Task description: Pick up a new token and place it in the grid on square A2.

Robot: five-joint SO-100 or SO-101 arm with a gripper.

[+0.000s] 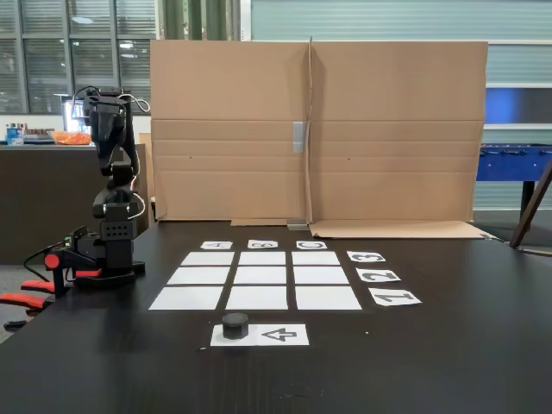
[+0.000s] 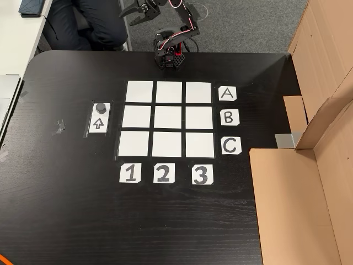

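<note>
Hand (image 2: 131,12), jaws seemingly parted and empty, hung well apart from the token (image 2: 101,107); it should descend squarely over it before closing.

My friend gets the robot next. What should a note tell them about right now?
Claw: up near the table's far edge in the other view, holding nothing; open or shut is hard to tell.
Token: sits on the arrow sheet, beside the grid.
Square A2: bare, like all nine squares.
Done: nothing yet.
Left: grab the token, carry it over, set it on A2.
</note>
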